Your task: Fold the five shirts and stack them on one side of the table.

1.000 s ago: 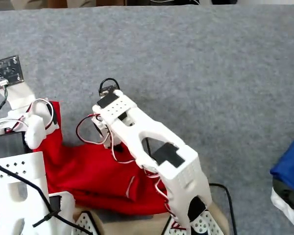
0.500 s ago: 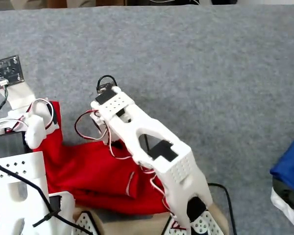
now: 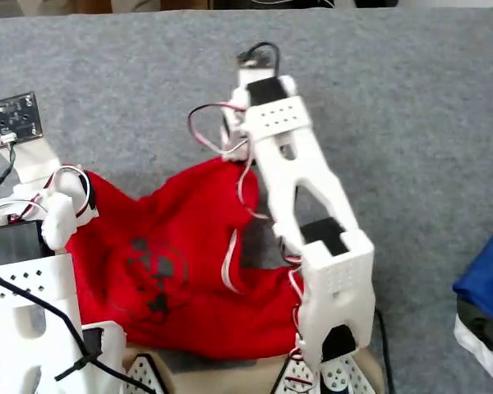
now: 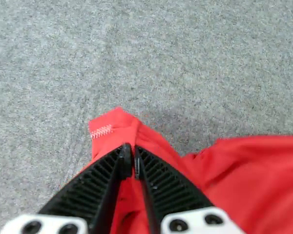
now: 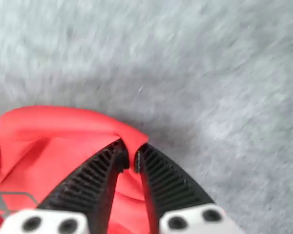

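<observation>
Note that the high view's right edge cuts off the folded pile (image 3: 486, 295); the arm bases (image 3: 333, 369) cover the near hem of the red shirt (image 3: 181, 238), and its dark print (image 3: 152, 275) is unreadable

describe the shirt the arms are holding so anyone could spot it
On the grey table, look at its near left part. The red shirt lies there, pinched by the left gripper and the right gripper. The pile at the right edge is blue, dark and white instead.
</observation>
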You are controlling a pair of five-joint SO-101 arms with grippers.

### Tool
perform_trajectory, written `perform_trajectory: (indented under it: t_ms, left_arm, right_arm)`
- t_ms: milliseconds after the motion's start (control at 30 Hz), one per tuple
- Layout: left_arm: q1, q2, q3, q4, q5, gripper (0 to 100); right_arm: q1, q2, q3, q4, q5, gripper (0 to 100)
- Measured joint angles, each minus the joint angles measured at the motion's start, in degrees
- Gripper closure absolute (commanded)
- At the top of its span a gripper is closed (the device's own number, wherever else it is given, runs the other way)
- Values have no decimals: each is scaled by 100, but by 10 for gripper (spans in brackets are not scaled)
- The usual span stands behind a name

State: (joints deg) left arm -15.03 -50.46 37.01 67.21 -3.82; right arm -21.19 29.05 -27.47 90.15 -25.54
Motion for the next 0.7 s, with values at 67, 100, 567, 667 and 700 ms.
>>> perform_trajectory:
  t_ms: [67,100,567,667,700]
  left_arm:
    - [0,0,0,0,0,981]
    - [0,0,0,0,0,981]
    - [0,0,0,0,0,981]
    - [0,0,0,0,0,981]
    - [0,0,0,0,0,981]
  right_arm:
    - [88,0,0,-62,35,994]
    - [97,0,44,-62,35,994]
    - [-290,1257,1108,1037,273,994]
    - [-466,1213,1407,1055,492,993]
    - [-545,1169,1521,1064,563,987]
